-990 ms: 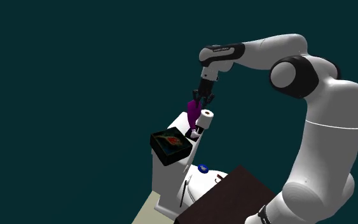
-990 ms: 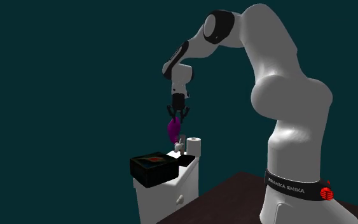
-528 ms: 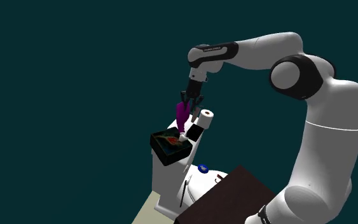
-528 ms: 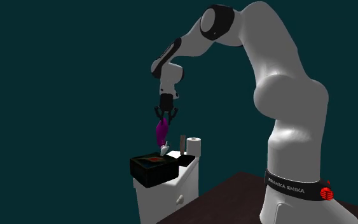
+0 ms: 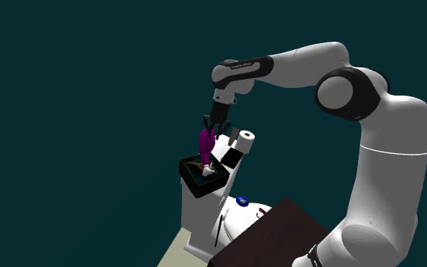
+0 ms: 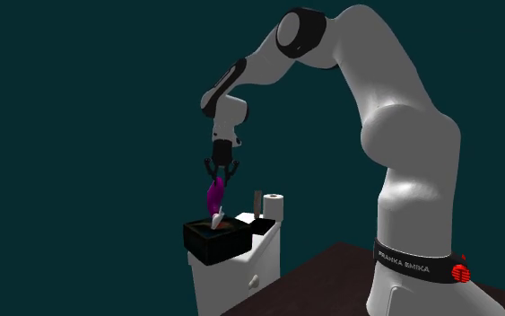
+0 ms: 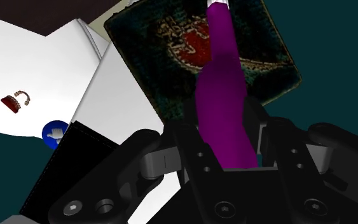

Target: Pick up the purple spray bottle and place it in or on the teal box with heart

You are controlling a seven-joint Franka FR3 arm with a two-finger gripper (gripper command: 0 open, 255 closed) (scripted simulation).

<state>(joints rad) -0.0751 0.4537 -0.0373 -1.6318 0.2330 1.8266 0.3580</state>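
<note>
The purple spray bottle [image 5: 205, 144] hangs nozzle-down with my gripper [image 5: 210, 127] shut on its upper end. Its white nozzle tip reaches the top of the dark teal box with a red heart [image 5: 202, 177], which sits on a white cabinet-like fixture [image 5: 196, 216]. From the second exterior view, the gripper [image 6: 217, 172] holds the bottle [image 6: 213, 194] right over the box [image 6: 216, 240]. In the wrist view the black fingers [image 7: 187, 149] clasp the bottle [image 7: 222, 95], and the box [image 7: 260, 57] with its heart lies straight beyond it.
A white paper roll [image 5: 246, 139] stands just behind the box, with a dark flat item [image 5: 233, 158] beside it. A small blue round object [image 5: 242, 201] lies lower on the white fixture. The dark brown stand top [image 5: 280, 235] is at the shoulder view's lower right.
The arm carried the held bottle from beside the paper roll toward the shoulder view's left and lower, so it now hangs over the box with its tip at the box top.
</note>
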